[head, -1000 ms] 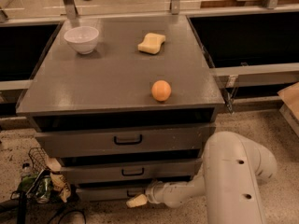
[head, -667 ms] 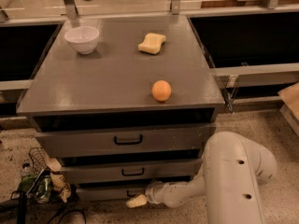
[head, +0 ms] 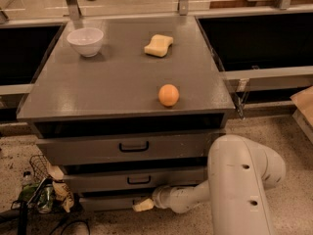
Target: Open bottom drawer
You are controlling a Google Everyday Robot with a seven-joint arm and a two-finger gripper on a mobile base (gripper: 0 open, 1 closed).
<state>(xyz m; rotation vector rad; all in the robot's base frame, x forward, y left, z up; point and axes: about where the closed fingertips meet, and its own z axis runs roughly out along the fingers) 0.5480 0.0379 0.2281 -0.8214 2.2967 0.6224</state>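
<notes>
The bottom drawer (head: 105, 202) is the lowest, slimmest grey front of the cabinet, near the floor. Its handle is hidden behind my gripper. My gripper (head: 142, 205) has pale fingers and sits right at the middle of that drawer front, where the handle would be. My white arm (head: 239, 180) reaches in from the lower right. The drawer front sits about flush with the one above it. The middle drawer (head: 139, 179) and the top drawer (head: 133, 146) each show a black loop handle and are closed.
On the cabinet top (head: 112, 89) lie an orange (head: 168, 95), a yellow sponge (head: 158, 45) and a white bowl (head: 85, 41). A wire basket with clutter (head: 41, 190) and cables sits on the floor to the left. Dark open bins flank the cabinet.
</notes>
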